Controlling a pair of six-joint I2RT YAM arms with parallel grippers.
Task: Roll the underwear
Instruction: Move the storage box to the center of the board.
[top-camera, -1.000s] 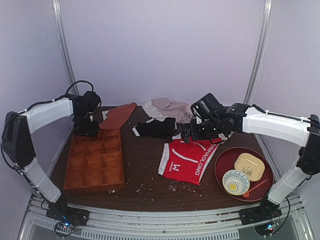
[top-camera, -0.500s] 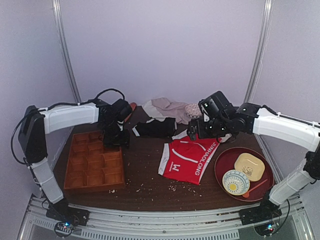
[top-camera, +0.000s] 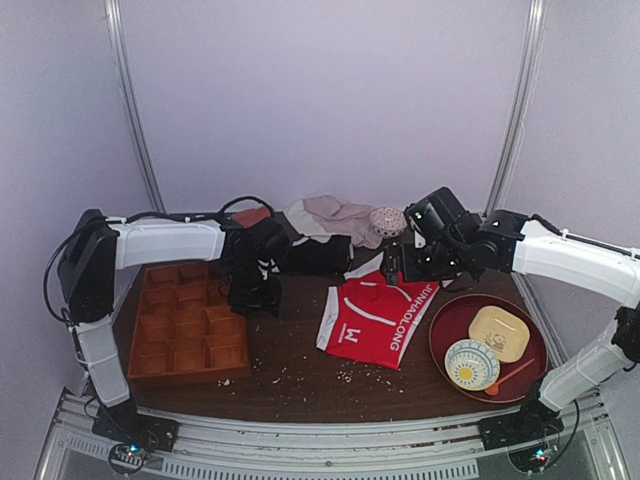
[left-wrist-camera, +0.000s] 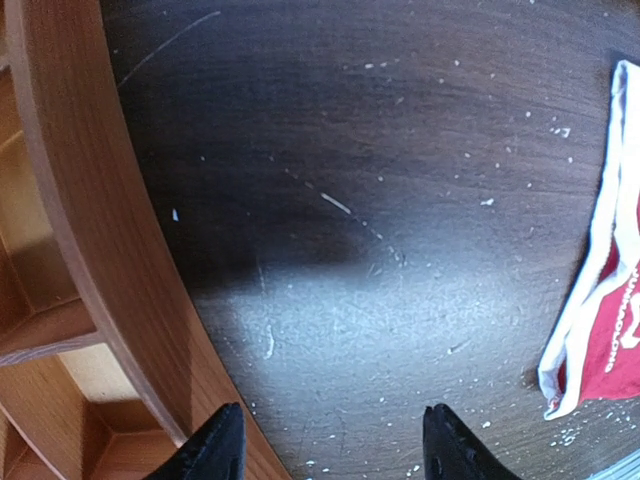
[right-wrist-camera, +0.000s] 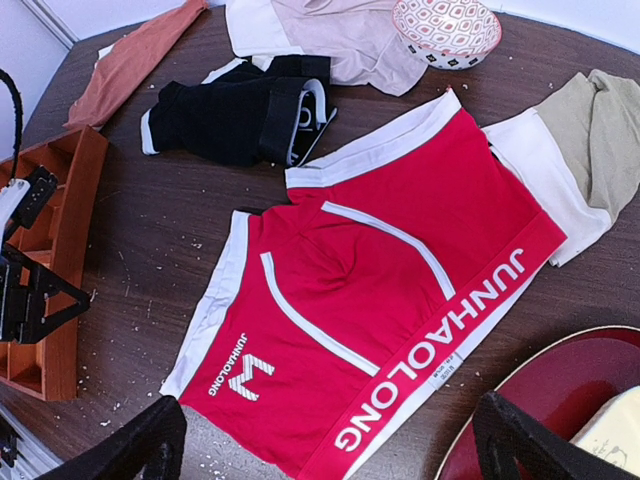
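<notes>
The underwear (top-camera: 375, 322) is bright red with white stripes and white lettering, and lies flat right of the table's middle. It fills the right wrist view (right-wrist-camera: 390, 330). My right gripper (top-camera: 398, 263) hovers above its far edge, open wide (right-wrist-camera: 330, 445), with the red fabric seen between the fingertips (right-wrist-camera: 150, 445) and nothing held. My left gripper (top-camera: 255, 296) is low over bare tabletop, between the wooden tray and the underwear. It is open and empty (left-wrist-camera: 330, 445). A corner of the underwear (left-wrist-camera: 605, 340) shows at the right of the left wrist view.
A wooden compartment tray (top-camera: 190, 320) sits at the left, its edge (left-wrist-camera: 90, 230) close to my left fingers. Black briefs (top-camera: 315, 255), a beige garment (top-camera: 335, 215) and a patterned bowl (top-camera: 387, 220) lie at the back. A dark red round tray (top-camera: 445, 325) with dishes stands at the right.
My left arm has swung right from the back left corner, across the wooden tray, down to the table beside the underwear. My right gripper drifted slightly right. The underwear has not moved.
</notes>
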